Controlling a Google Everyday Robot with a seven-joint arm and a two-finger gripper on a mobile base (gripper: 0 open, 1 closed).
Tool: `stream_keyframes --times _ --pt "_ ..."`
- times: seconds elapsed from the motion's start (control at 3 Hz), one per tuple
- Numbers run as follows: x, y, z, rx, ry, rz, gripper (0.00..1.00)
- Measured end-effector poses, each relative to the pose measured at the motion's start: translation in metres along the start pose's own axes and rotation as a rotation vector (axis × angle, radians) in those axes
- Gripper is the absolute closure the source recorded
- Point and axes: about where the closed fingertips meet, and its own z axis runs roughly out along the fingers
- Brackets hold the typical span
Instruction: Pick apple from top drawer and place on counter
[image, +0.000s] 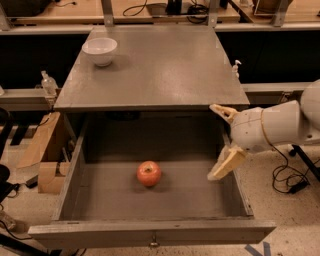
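Note:
The red-orange apple (149, 173) lies on the floor of the open top drawer (150, 232), near its middle. The drawer is pulled out toward me from under the grey-brown counter (160, 70). My gripper (219, 142) comes in from the right on a white arm, over the drawer's right side. Its two cream fingers (226, 163) are spread wide apart and hold nothing. It is to the right of the apple and apart from it.
A white bowl (99, 51) stands on the counter's back left corner. Light wooden benches with metal rails (150, 15) run behind. Cardboard (42, 150) leans at the cabinet's left. Cables (287, 180) lie on the floor at right. Small bottles stand at both sides.

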Motion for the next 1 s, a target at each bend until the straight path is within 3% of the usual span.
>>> stream_keyframes --times 0.33,1.0 --pt "-0.002 0.006 0.088 -0.071 -0.027 0.022 0.00" --pt "0.003 0.032 0.190 -0.192 -0.108 0.083 0.00"
